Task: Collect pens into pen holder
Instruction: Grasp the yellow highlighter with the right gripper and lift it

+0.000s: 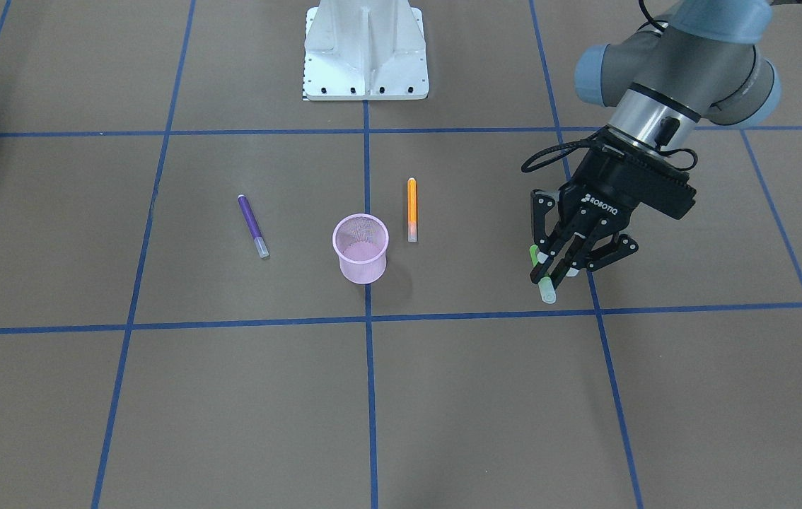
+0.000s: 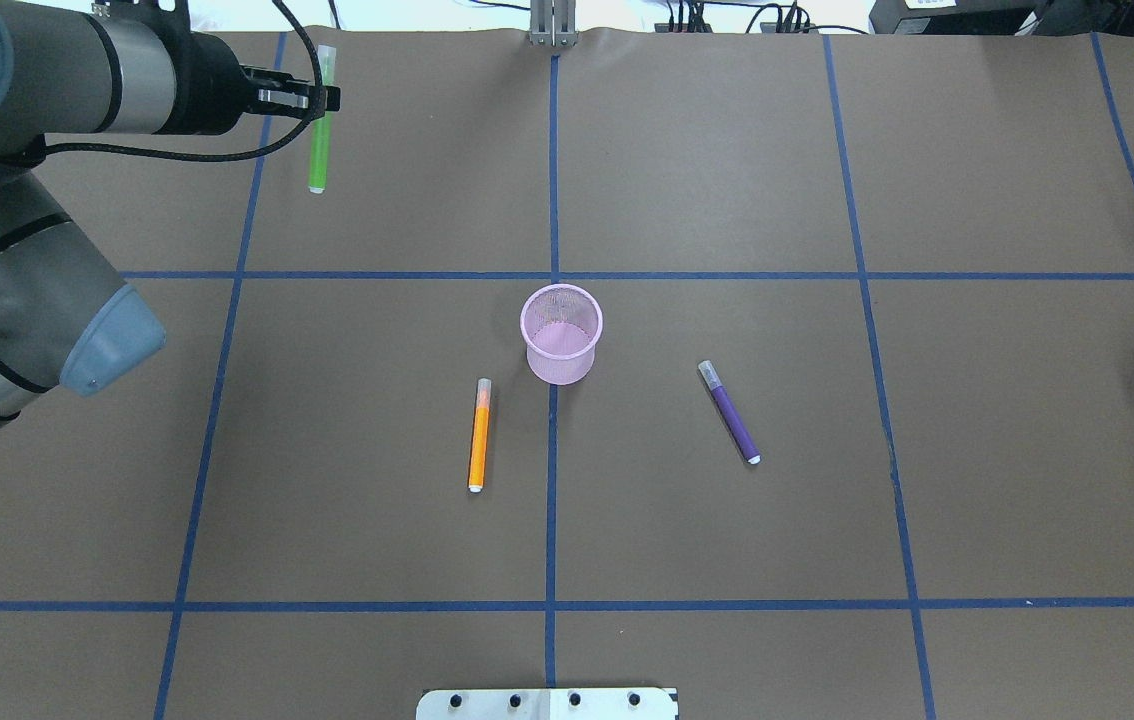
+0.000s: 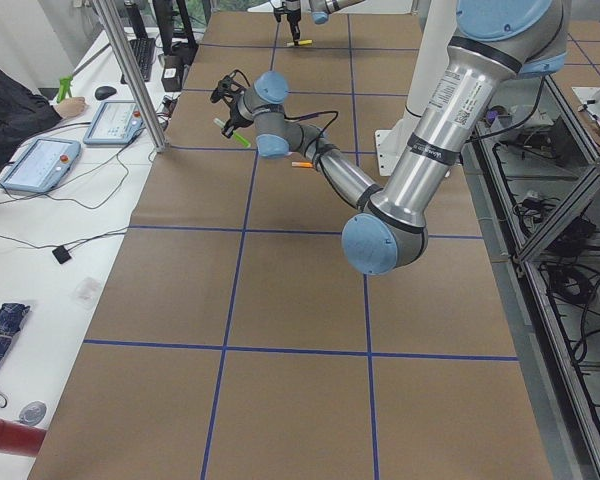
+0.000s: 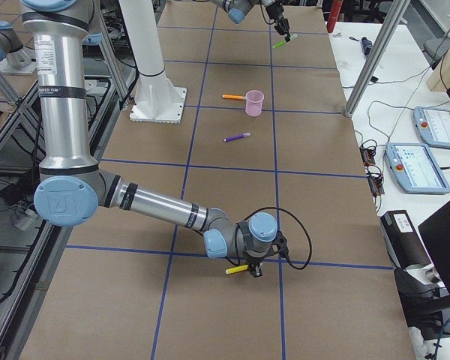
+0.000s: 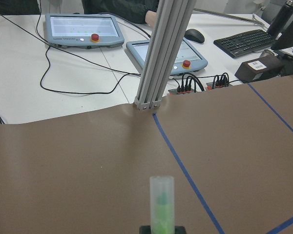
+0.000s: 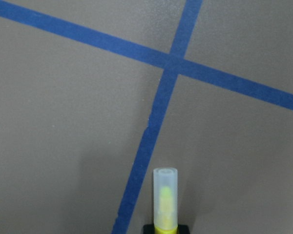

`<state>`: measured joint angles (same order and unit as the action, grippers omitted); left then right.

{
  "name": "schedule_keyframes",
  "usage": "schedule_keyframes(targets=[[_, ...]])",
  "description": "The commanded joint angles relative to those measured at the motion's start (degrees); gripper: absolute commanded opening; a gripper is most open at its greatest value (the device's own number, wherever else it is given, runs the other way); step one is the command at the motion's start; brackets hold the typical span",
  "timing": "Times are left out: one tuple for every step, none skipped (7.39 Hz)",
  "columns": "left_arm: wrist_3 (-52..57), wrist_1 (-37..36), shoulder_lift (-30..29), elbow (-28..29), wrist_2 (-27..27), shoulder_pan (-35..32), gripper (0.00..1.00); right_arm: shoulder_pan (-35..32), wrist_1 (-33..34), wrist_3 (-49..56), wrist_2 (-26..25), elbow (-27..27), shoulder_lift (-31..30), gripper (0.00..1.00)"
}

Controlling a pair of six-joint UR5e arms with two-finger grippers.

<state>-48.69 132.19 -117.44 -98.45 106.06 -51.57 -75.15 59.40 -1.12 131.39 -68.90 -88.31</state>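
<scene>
The left claw [image 2: 322, 97] is clamped on the green pen [image 2: 319, 150], holding it off the counter [image 2: 827, 500], well apart from the pink cup [image 2: 560, 365], which stands upright. The orange pen [image 2: 478, 435] lies flat just beside the cup, and the purple pen [image 2: 730, 413] lies near it on the other side. The right claw [image 4: 253, 270] grips a yellow pen [image 6: 165, 197] low over the counter, far from the cup

The table cover [image 1: 443, 424] was matt brown paper, crossed by smooth blue tape [image 1: 368, 396]. The pen holder [image 1: 362, 265] was fine pink wire mesh. The green pen [image 2: 319, 150], orange pen [image 1: 411, 208], purple pen [image 1: 252, 225] and yellow pen [image 6: 165, 195] looked like smooth plastic with frosted, translucent caps. The left gripper [image 1: 554, 268] was matt black, and the left arm [image 1: 648, 116] behind it showed brushed metal.
</scene>
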Motion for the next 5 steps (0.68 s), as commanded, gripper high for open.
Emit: schedule_keyframes(targets=[[0.0, 0.17, -0.15, -0.42, -3.03, 1.2, 0.0, -0.08, 0.1, -0.28, 0.97, -2.97, 0.68, 0.0], [0.0, 1.22, -1.2, -0.6, -7.15, 4.17, 0.0, -0.69, -0.08, -0.72, 1.15, -4.13, 0.86, 0.0], [-0.26, 4.19, -1.56, -0.6, -9.01, 6.63, 0.0, -1.66, -0.08, -1.42, 1.93, -5.36, 2.08, 0.0], [-1.39, 8.57, -1.65, -0.17, -9.21, 8.22, 0.0, -2.1, -0.17, -2.82, 2.64, -6.76, 2.35, 0.0], [-1.67, 11.57, -1.56, 0.01, -10.43, 9.37, 0.0, -2.37, -0.17, -3.09, 3.25, -8.6, 2.36, 0.0]])
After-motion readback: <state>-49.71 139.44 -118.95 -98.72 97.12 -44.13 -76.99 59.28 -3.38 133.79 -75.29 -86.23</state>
